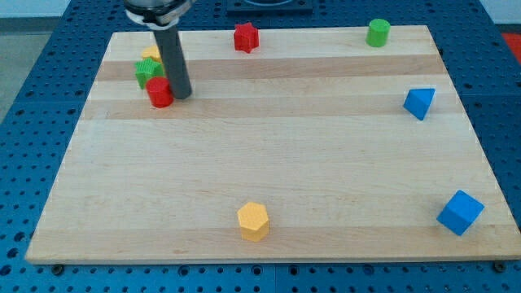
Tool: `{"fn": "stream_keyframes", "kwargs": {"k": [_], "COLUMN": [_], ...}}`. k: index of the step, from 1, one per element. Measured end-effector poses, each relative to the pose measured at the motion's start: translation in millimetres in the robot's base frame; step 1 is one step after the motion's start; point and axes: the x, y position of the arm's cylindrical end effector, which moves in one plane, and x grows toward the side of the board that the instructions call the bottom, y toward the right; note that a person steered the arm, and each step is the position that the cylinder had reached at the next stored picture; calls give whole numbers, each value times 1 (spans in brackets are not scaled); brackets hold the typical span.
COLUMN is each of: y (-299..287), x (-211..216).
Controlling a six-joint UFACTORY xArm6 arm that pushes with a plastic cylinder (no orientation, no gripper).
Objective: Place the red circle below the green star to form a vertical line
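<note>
The red circle (159, 93) lies on the wooden board (269, 155) near the view's upper left. The green star (147, 72) sits just above it and slightly to the left, close to or touching it. My tip (181, 95) stands right beside the red circle on its right side, touching or nearly touching it. The dark rod rises from there to the view's top.
A yellow block (151, 54) peeks out above the green star. A red star (246, 37) and a green cylinder (378, 32) sit at the top edge. A blue triangle (418, 102), a blue cube (460, 212) and a yellow hexagon (253, 221) lie elsewhere.
</note>
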Motion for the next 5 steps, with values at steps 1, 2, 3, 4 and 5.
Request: {"fn": "stream_keyframes", "kwargs": {"k": [1,2,3,4,5], "y": [-15,-8,-19,-51,-73], "x": [0,16,33,36,36]}}
